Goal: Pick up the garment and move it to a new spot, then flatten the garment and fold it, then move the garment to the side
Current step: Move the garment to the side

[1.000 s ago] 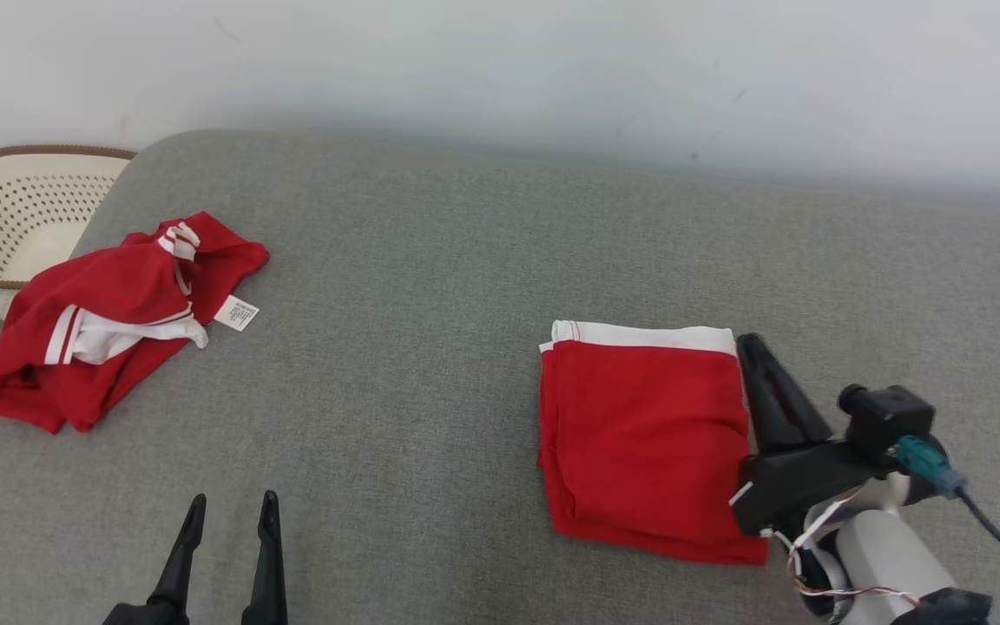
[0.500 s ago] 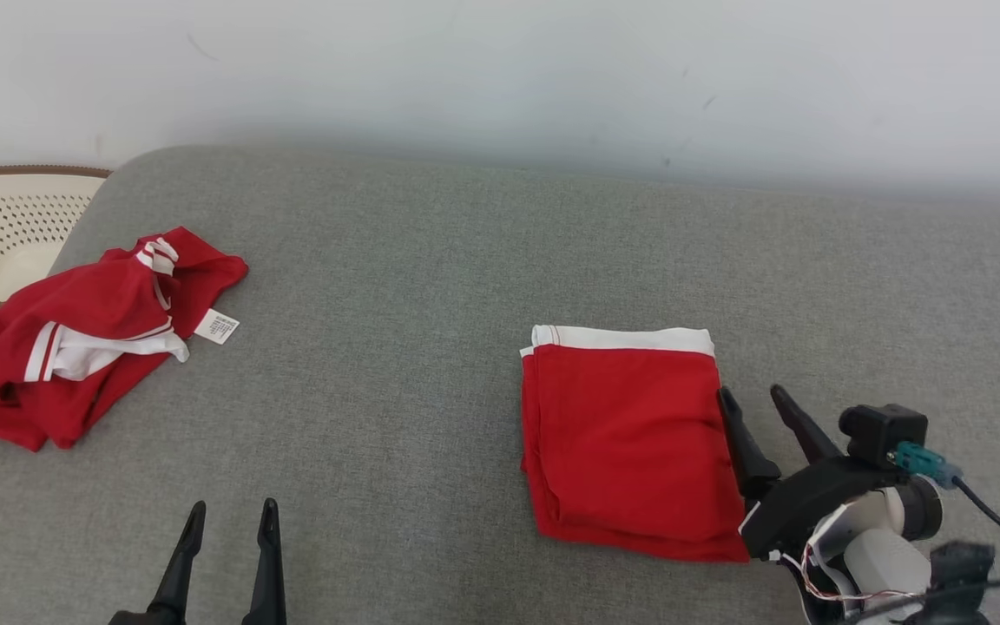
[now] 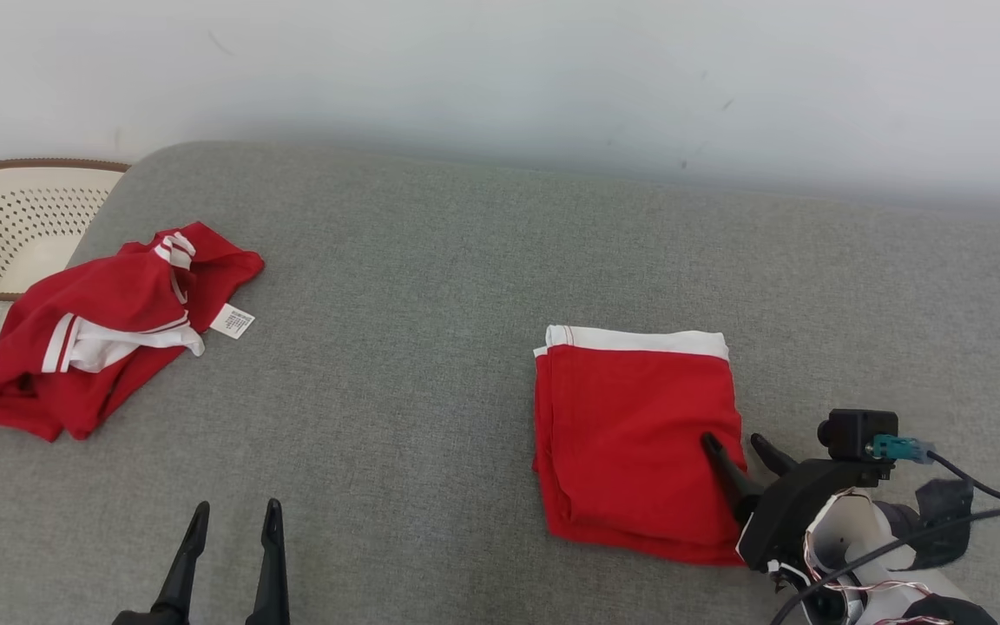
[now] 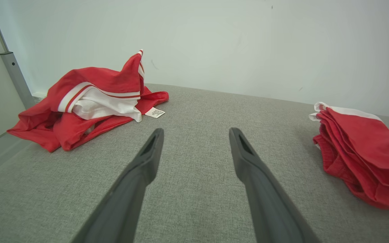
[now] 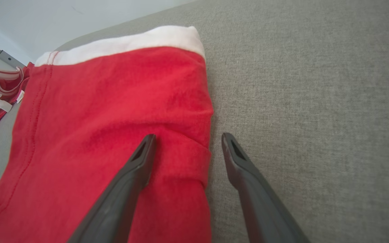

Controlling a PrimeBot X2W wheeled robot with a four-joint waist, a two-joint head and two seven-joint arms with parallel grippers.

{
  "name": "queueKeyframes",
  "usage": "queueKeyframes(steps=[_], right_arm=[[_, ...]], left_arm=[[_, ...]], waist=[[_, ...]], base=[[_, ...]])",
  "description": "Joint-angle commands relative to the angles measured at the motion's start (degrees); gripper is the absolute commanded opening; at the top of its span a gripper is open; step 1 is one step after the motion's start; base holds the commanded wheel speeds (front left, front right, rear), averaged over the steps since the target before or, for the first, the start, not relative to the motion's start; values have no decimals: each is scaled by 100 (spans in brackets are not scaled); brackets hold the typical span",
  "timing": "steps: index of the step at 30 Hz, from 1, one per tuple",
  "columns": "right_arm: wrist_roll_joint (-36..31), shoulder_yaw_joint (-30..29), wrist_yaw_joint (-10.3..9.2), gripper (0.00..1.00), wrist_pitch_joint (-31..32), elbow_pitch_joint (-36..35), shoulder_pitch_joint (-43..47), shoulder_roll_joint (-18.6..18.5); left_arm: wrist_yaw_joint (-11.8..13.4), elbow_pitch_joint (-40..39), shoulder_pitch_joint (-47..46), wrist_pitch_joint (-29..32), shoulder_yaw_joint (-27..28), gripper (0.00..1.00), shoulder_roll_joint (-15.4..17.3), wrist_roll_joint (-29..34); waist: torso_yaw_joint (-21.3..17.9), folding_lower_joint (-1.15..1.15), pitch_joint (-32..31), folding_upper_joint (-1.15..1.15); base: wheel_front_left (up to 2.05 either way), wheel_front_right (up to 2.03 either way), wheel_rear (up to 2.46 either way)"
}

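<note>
The garment (image 3: 630, 434) lies folded into a neat red rectangle with a white band along its far edge, right of centre on the grey cushion (image 3: 396, 347). My right gripper (image 3: 733, 441) is open at the middle of its right edge. In the right wrist view the garment (image 5: 96, 118) has one finger of that gripper (image 5: 188, 136) over its red cloth and the other over bare cushion, nothing gripped. My left gripper (image 3: 236, 505) stands open at the lower left, with nothing between its fingers (image 4: 197, 130). The left wrist view has the folded garment (image 4: 360, 152) at its right.
A second red and white garment (image 3: 109, 330) lies crumpled at the cushion's left end, its label showing; the left wrist view has it (image 4: 89, 104) ahead on the left. A cream perforated basket (image 3: 5, 234) stands beyond the left edge. A pale wall runs behind.
My right gripper has opened and come down at the garment's right edge. The folded garment stays put. The head view has shifted slightly.
</note>
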Motion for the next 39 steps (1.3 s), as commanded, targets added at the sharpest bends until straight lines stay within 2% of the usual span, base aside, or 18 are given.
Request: queueKeyframes(steps=[1,11,12,14,15,30,39], right_arm=[[58,30,-1,100,26,27,-56,0],[711,540,-1,100,692,234,-144,29],[747,581,-1,82,704,240,-152,16],[828,656,-1,13,728,236,-155,-5],[861,695,-1,0,727,229,-161,-13],[784,962,-2,0,14,376,-765,-282],[431,1277,-2,0,23,507,-1608,-791]], left_arm=[[1,5,2,-23,7,100,1,15],[35,-2,11,-23,-33,100,1,-46],[43,-5,8,-23,-37,100,1,-44],[48,-9,8,-23,-45,100,1,-44],[43,-3,10,-23,-40,100,1,-47],[44,-32,18,-22,30,100,0,-58],[12,-193,-129,-23,46,100,1,22]], waist=[[8,0,2,0],[33,0,26,0],[33,0,30,0],[32,0,36,0],[30,0,38,0],[-99,0,92,0],[-399,0,475,0]], base=[[0,0,0],[0,0,0],[0,0,0],[0,0,0],[0,0,0],[0,0,0],[0,0,0]])
